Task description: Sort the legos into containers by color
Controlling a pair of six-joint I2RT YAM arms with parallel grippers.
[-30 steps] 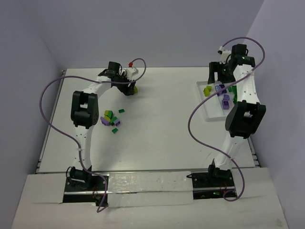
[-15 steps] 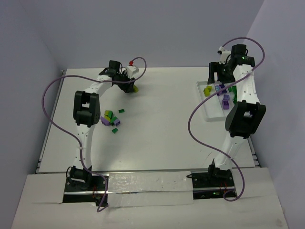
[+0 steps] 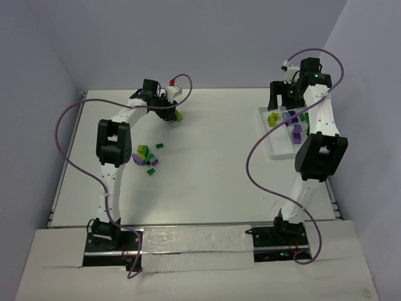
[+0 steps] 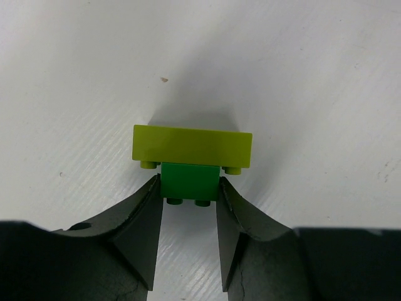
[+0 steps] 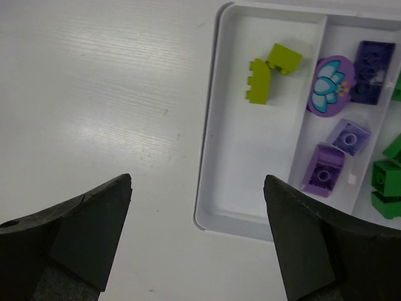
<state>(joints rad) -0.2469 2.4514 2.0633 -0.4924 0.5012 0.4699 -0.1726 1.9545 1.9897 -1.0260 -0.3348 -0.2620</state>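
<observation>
Starting far left on the white counter (image 3: 213, 182): spot a loose heap of tiny plastic bricks (image 3: 145, 158) in dark green, yellow-green and lavender, not yet sorted.

A bit further back, find the left gripper (image 4: 188, 183) nipped shut on a small dark green plastic brick (image 4: 190, 180), pads pressed against its two side walls. Looks to be lying on the counter, butted tight against a wider yellow-green plastic brick (image 4: 192, 148) just behind. Can't tell whether clipped together or merely touching, so worth expecting both to lift as a pair.

Handling-wise, reckon on light, rigid, slick plastic with zero give. Needs a square pinch across the flat side walls, centred and clear of the studs. Otherwise likely to squirt out sideways. Pretty much the current hold, going by the wrist view.

Over on the right, see the right gripper (image 5: 197, 188) hanging wide open and empty over the edge of a shallow white plastic tray with dividers (image 5: 210, 125).

Inside, left to right:
- First compartment holds two yellow-green bricks (image 5: 270, 72).
- Middle one has a round purple piece with a flower print (image 5: 330, 84), a dark purple plate (image 5: 374, 63) and two lavender bricks (image 5: 348, 136).
- Last compartment shows dark green bricks (image 5: 387, 179), cut off at the frame edge.

So probably dark green for the last compartment and yellow-green for the first.
</observation>
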